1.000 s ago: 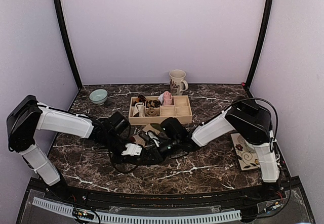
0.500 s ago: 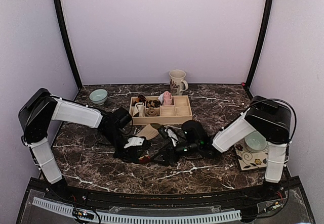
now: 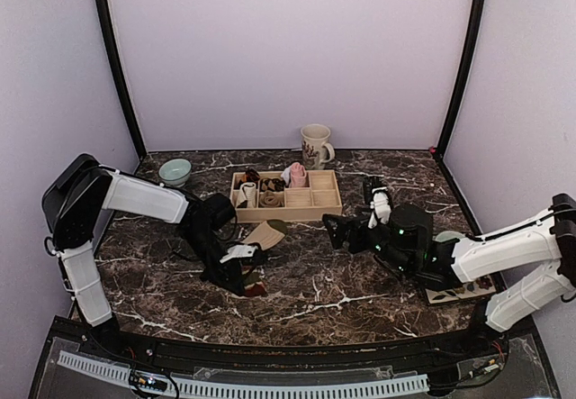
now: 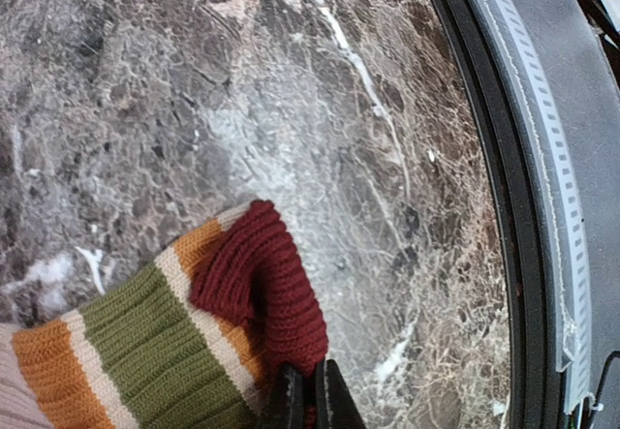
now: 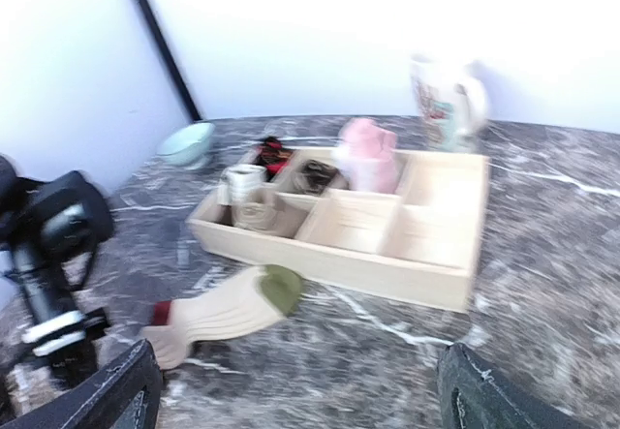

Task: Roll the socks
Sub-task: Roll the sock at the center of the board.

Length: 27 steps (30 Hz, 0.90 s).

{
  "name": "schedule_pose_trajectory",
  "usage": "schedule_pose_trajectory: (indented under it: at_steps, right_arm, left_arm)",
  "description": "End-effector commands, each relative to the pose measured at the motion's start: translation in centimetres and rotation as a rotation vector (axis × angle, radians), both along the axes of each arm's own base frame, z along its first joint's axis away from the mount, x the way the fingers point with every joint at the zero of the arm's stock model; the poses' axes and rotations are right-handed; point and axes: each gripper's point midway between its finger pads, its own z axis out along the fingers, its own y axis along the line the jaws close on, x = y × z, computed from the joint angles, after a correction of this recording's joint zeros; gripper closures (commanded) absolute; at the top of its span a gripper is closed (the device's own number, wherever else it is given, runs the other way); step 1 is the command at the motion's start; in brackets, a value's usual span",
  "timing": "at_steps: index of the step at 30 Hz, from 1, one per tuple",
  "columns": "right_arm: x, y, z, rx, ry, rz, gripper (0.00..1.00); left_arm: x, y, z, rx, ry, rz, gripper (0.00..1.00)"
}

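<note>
The left fingers [image 4: 291, 405] are clenched on the dark-red cuff of the tan sock [image 3: 264, 235]. It is a pinch at the very edge, which looks meant to anchor or lift that end so a roll can start there. The sock lies on the surface [image 3: 360, 300] just in front of the tray [image 3: 288, 212], green toe toward the tray and cuff toward the near edge. The cuff is folded over a little where it is pinched.

The right fingers [image 5: 121, 395] stand wide apart with nothing between them, held well to the right of the sock and facing it. They look free to come in and help, since no rolling shows yet.

The pink sock [image 3: 297, 175] stands bunched in a back-row compartment of the tray, near small rolled bundles [image 3: 247, 191] — out of the way for now.

The surface is dark brown marble with white veins. It also bears a mug [image 3: 315, 145] behind the tray and a pale green bowl [image 3: 175, 171] at the back left. Plain lilac walls close it in on three sides, with black posts in the back corners and a black rail along the near edge.
</note>
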Motion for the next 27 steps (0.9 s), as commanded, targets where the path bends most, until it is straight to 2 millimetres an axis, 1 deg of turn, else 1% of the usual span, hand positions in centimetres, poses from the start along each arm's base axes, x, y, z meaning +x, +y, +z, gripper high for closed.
schedule_pose_trajectory:
  at_steps: [1, 2, 3, 4, 5, 8, 11, 12, 14, 15, 17, 18, 20, 24, 25, 27]
  right_arm:
    - [0.1, -1.6, 0.6, -0.125, -0.154, -0.122, 0.00]
    - [-0.6, -0.9, 1.7, -0.142, -0.221, -0.078, 0.00]
    - [-1.9, 0.5, 2.1, -0.187, -0.296, 0.014, 0.00]
    - [-3.3, 1.8, 2.3, -0.196, -0.343, 0.106, 0.00]
    - [-4.5, 2.9, 2.1, -0.235, -0.394, 0.185, 0.00]
    - [-7.9, 6.3, -0.4, -0.313, -0.389, 0.416, 0.03]
    - [-11.4, 9.3, -3.0, -0.426, -0.374, 0.624, 0.10]
    - [-12.3, 10.0, -3.8, -0.477, -0.373, 0.667, 0.14]
    - [-13.2, 11.1, -5.6, -0.570, -0.359, 0.729, 0.22]
    - [-13.5, 11.6, -6.2, -0.600, -0.354, 0.758, 0.26]
    - [-14.2, 12.7, -6.0, -0.596, -0.379, 0.806, 0.27]
    - [-14.5, 13.4, -6.6, -0.596, -0.379, 0.831, 0.28]
    - [-15.1, 14.8, -7.1, -0.594, -0.386, 0.885, 0.29]
    - [-15.4, 17.8, -8.2, -0.617, -0.422, 0.956, 0.35]
    - [-15.1, 18.5, -8.6, -0.624, -0.432, 0.953, 0.38]
    - [-15.2, 19.4, -9.8, -0.652, -0.447, 0.983, 0.43]
  left_arm:
    - [-3.3, 2.7, -0.8, 0.120, 0.162, -0.018, 1.00]
    - [-3.9, 2.9, -0.6, 0.120, 0.183, -0.038, 1.00]
    - [-4.3, 3.2, -0.4, 0.126, 0.213, -0.051, 1.00]
    - [-4.6, 3.4, -0.3, 0.134, 0.242, -0.060, 1.00]
    - [-4.6, 3.4, -0.1, 0.129, 0.272, -0.056, 1.00]
    - [-4.5, 3.3, 0.2, 0.109, 0.311, -0.041, 1.00]
    - [-4.3, 3.3, -0.2, 0.120, 0.301, -0.035, 1.00]
    - [-4.2, 3.3, -0.4, 0.125, 0.302, -0.034, 1.00]
    - [-4.1, 3.4, -0.6, 0.141, 0.310, -0.031, 0.99]
    - [-4.1, 3.4, -0.8, 0.146, 0.315, -0.030, 0.99]
    - [-4.1, 3.3, -0.9, 0.154, 0.324, -0.028, 0.99]
    - [-4.0, 3.3, -1.0, 0.157, 0.326, -0.027, 0.99]
    - [-4.0, 3.4, -1.1, 0.163, 0.325, -0.024, 0.99]
    - [-4.0, 3.4, -1.3, 0.171, 0.340, -0.028, 0.99]
    - [-4.0, 3.4, -1.3, 0.172, 0.344, -0.029, 0.99]
    - [-3.9, 3.3, -1.5, 0.180, 0.352, -0.031, 0.99]
